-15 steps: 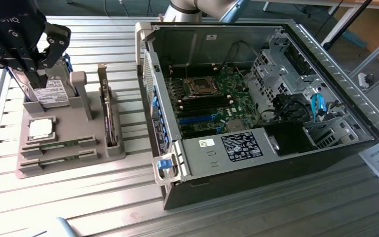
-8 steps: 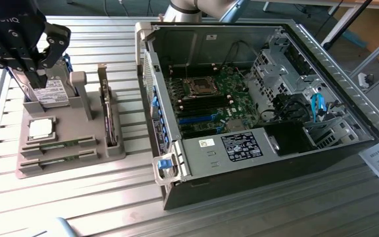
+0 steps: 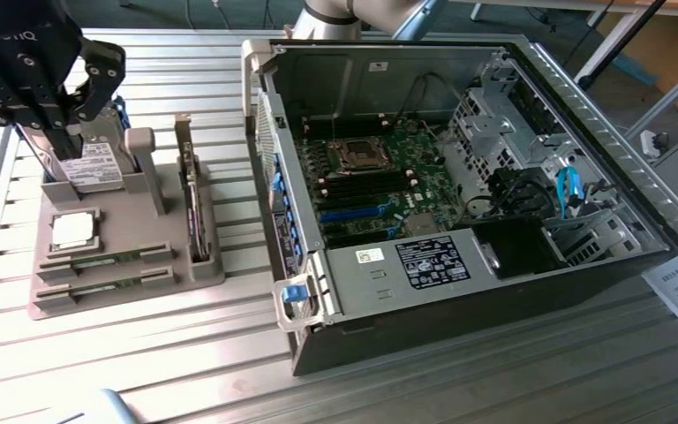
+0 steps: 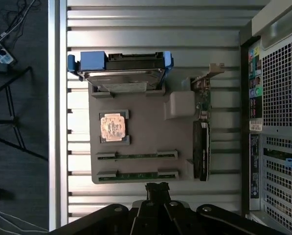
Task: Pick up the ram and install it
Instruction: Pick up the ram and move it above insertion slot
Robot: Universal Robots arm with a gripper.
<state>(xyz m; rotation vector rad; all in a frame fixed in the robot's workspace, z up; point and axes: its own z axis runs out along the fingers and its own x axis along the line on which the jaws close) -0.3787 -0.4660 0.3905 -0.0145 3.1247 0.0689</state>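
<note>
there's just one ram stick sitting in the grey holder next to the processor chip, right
Not one: a ram stick and a second ram stick both sit in the grey holder next to the processor chip. The wrist view shows the two of them.

I see the ram (image 4: 137, 155) as a thin green stick, seated on edge in a slot of the grey holder (image 4: 148, 132). A second stick (image 4: 138, 175) lies parallel just beside it.
</note>
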